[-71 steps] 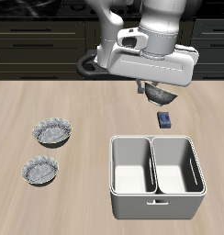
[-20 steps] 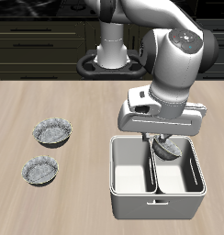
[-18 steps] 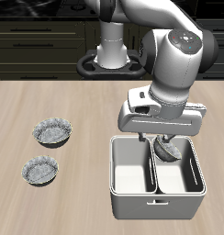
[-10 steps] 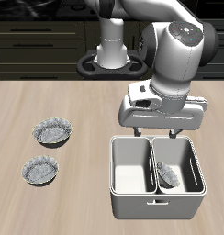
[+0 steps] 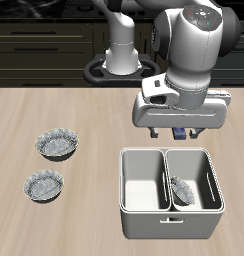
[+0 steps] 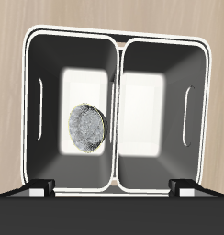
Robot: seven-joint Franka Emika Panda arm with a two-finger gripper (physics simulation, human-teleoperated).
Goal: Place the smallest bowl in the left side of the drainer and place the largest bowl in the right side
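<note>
- Now the gripper (image 5: 181,128) hangs above the drainer's (image 5: 146,224) back edge with its fingers spread and nothing between them; the wrist view shows both fingertips wide apart.
- One small bowl (image 6: 85,127) lies tilted in one compartment of the drainer (image 6: 117,50), leaning against the middle wall; in the exterior view it (image 5: 181,190) sits in the compartment farther from the two loose bowls.
- Count: three bowls in all, one inside the drainer and two on the table near its side edge.
- Of those two, the one farther back (image 5: 57,144) looks slightly wider than the one nearer the front edge (image 5: 43,185); I judge it the largest bowl, though the difference is slight.
- One drainer, two compartments, the other compartment bare. One dark blue block (image 5: 180,131) shows partly behind the gripper.
- Risk: picking the mid-sized bowl by mistake, since the two look so alike.
- Risk: the scalloped rim gives a thin, uneven grip, so a wide bowl could slip or tip in transit.
- Risk: it may catch on the drainer's middle wall going in.
</note>
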